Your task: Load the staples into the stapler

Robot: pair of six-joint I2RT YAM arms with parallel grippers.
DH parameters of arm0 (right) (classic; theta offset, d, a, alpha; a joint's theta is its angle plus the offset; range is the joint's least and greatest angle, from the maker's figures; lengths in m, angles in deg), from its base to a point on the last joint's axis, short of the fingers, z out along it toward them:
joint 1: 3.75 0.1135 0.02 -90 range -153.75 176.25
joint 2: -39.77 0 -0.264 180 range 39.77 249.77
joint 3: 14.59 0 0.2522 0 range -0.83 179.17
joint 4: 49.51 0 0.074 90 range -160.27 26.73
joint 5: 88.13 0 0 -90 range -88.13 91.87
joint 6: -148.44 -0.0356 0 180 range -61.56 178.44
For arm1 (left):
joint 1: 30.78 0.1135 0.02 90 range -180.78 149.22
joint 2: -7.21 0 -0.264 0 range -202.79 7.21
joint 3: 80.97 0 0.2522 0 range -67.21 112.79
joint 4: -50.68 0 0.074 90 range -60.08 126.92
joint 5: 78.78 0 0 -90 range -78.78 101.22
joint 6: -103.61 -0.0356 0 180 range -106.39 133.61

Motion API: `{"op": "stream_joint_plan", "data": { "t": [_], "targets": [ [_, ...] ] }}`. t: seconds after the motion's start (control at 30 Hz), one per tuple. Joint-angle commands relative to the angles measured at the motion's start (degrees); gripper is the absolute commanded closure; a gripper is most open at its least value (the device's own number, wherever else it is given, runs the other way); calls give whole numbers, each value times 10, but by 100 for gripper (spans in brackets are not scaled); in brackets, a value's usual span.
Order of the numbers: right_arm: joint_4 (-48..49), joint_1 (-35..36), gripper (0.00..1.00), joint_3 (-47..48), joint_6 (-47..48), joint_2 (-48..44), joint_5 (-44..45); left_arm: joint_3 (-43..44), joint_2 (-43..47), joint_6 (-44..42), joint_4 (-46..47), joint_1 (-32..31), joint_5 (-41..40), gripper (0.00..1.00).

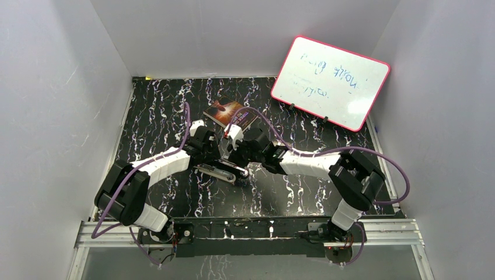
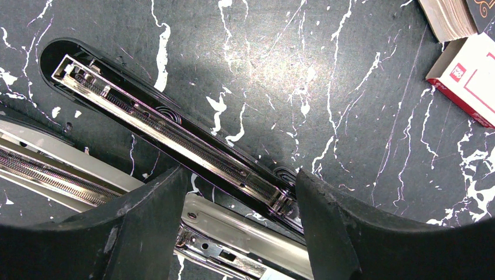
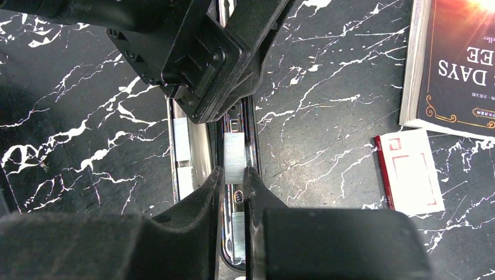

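The black tabletop [image 1: 157, 116], veined with white like marble, carries everything. At its far right corner leans a white, pink-rimmed whiteboard [image 1: 330, 81] with faint scribbles. Near the far middle lies a dark paperback book [image 3: 455, 58] with gold lettering.

The long black-and-chrome metal stapler [image 2: 175, 134] lies swung open at the centre, side by side with a cream-grey one, also open. My left end effector [image 2: 240, 189] straddles it partway along with fingers wide. The black stapler and part of the cream-grey one lie in the gap between them, so I judge this to be a clamp on the stapler that pins it down. The stapler looks stiff and fairly heavy, with slick chrome rails. Across its flanks, clear of the open channel, seems the sound place to hold it.

The small white-and-red cardboard box [image 3: 411, 172] lies flat just beside the book and well apart from the stapler. From here I cannot see whether anything is inside it.

The staples [image 3: 234, 153], a short silver-grey metal strip, are pinched at their near end between the almost-closed fingers of my right end effector [image 3: 233, 182]. They are lined up along the stapler's open channel. I cannot tell whether they already rest in it or hang just above. I expect the strip to be very light, thin and slippery, and brittle: a bend or a hard squeeze could snap it into pieces. A gentle grip on its long flanks should suit it best.
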Motion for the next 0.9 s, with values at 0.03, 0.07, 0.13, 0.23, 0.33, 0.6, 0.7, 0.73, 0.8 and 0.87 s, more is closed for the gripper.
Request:
{"op": "stream_joint_plan", "data": {
  "t": [0.03, 0.07, 0.13, 0.23, 0.33, 0.6, 0.7, 0.73, 0.8, 0.87],
  "targets": [
    [1, -2, 100, 12, -7, 9, -3, 8, 12, -9, -32, -2, -14, 33],
    [-2, -1, 100, 13, -9, 12, -1, 8, 11, -9, -31, -2, -14, 33],
    [-8, -2, 100, 17, -11, 17, 2, 8, 11, -9, -30, -2, -13, 33],
    [-12, -2, 100, 20, -13, 23, 1, 9, 11, -9, -31, -2, -14, 33],
    [-18, -2, 100, 22, -16, 28, -2, 8, 11, -9, -32, -2, -14, 33],
    [-27, -2, 100, 28, -19, 35, -5, 8, 11, -9, -33, -2, -15, 33],
    [-29, -1, 100, 29, -21, 37, -8, 8, 12, -10, -33, -3, -15, 33],
    [-30, -1, 100, 30, -21, 38, -8, 7, 12, -9, -33, -3, -15, 33],
    [-34, -1, 100, 32, -21, 40, -10, 6, 13, -9, -33, -3, -15, 33],
    [-38, -1, 100, 33, -21, 42, -10, 6, 13, -9, -33, -2, -15, 33]
  ]
}}
